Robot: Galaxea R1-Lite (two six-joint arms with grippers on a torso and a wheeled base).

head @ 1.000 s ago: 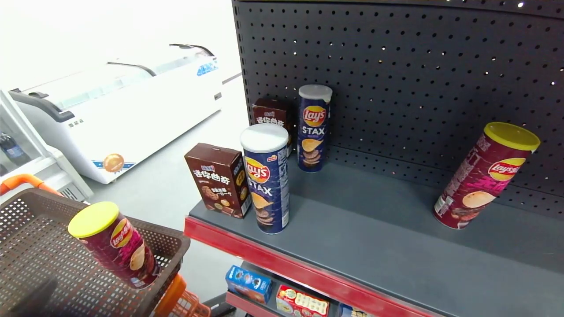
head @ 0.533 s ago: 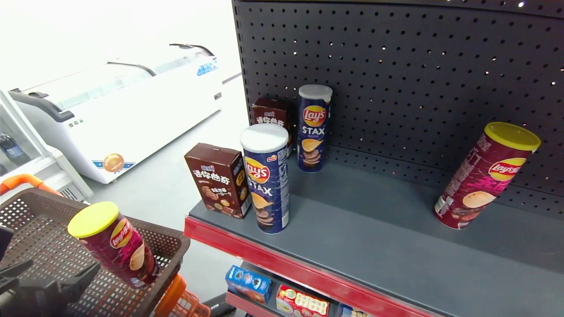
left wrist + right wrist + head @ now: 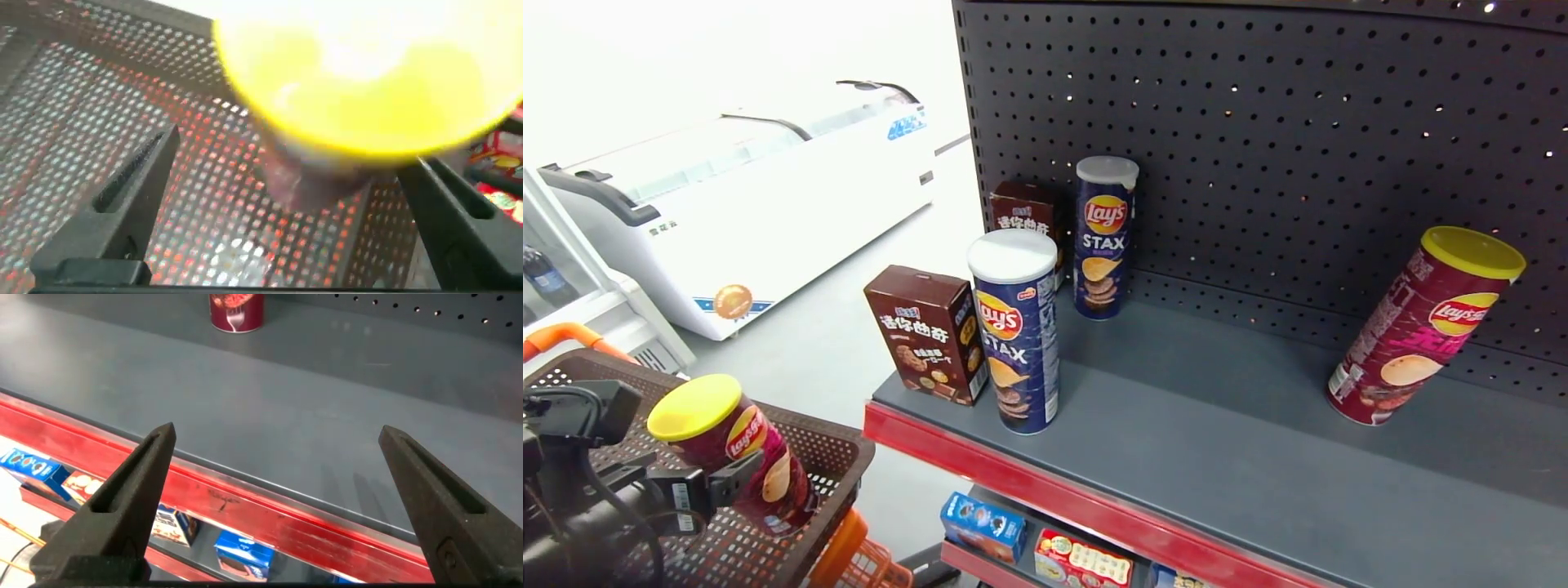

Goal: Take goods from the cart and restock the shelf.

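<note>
Cart basket (image 3: 841, 465) holds the yellow-lidded can (image 3: 747, 433), standing between the wide-spread left fingers (image 3: 131, 204); right fingers (image 3: 131, 498) also wide.

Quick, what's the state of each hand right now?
Left hand: open, straddling the yellow-lidded can in the basket.
Right hand: open, empty, near the shelf.

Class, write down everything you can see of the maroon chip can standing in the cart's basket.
The chip can is a tall maroon tube, seemingly printed cardboard, with a flat yellow plastic-looking lid, a red-and-yellow logo and a chip picture. It stands closed in the brown perforated basket, at the corner nearest the shelf. The left gripper, fingers open, flanks it below the lid; contact cannot be confirmed.
</note>
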